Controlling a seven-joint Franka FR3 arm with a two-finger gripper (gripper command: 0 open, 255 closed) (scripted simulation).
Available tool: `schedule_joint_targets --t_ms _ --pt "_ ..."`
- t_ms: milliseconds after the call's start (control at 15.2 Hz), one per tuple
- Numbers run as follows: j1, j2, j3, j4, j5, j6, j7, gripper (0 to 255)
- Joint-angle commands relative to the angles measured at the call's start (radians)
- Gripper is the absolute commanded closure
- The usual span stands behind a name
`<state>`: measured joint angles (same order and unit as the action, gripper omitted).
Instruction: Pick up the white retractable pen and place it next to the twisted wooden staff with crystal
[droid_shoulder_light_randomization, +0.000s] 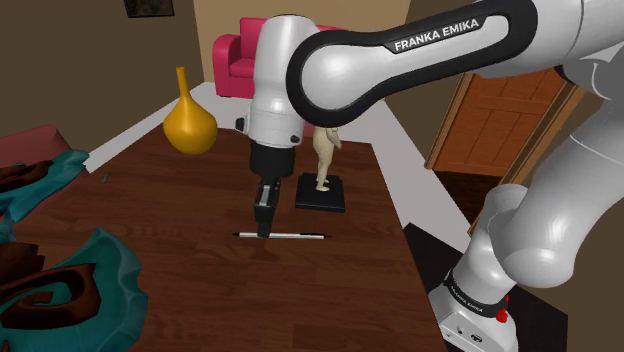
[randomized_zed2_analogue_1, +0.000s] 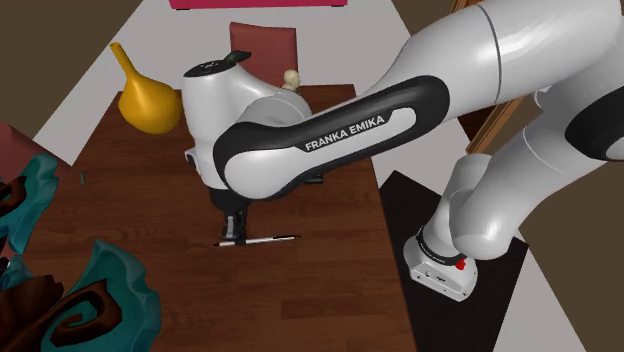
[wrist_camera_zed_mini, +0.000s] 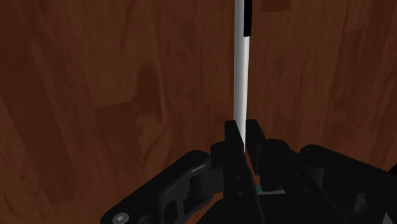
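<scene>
Two black jaws pinch white pen (droid_shoulder_light_randomization: 296, 236) near one end; pen flat on wooden table (droid_shoulder_light_randomization: 150, 220).

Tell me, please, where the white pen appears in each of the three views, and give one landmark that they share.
Shoulder view: the white pen lies flat on the wooden table, near the centre, in front of the statuette's black base.
Second exterior view: it lies on the table, left of centre and a little low.
Wrist view: it runs straight away from the fingertips.
Shared landmark: the gripper, clasping one end of the pen.
</scene>
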<state>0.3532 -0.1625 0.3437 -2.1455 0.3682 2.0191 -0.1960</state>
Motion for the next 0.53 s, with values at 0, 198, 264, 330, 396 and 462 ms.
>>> schedule_joint_targets --t_ms 0,198,264,330,396,462 --pt "0.001 0.005 0.001 -0.021 0.003 0.025 -0.007 255" --pt "0.003 0.018 0.005 -0.048 0.006 0.064 -0.016 255" --pt "0.003 0.023 0.006 -0.057 0.007 0.077 -0.019 255" --pt "0.004 0.028 0.007 -0.065 0.008 0.091 -0.022 255" --pt "0.004 0.034 0.008 -0.073 0.009 0.104 -0.025 255" --pt "0.005 0.039 0.009 -0.081 0.010 0.117 -0.028 255"
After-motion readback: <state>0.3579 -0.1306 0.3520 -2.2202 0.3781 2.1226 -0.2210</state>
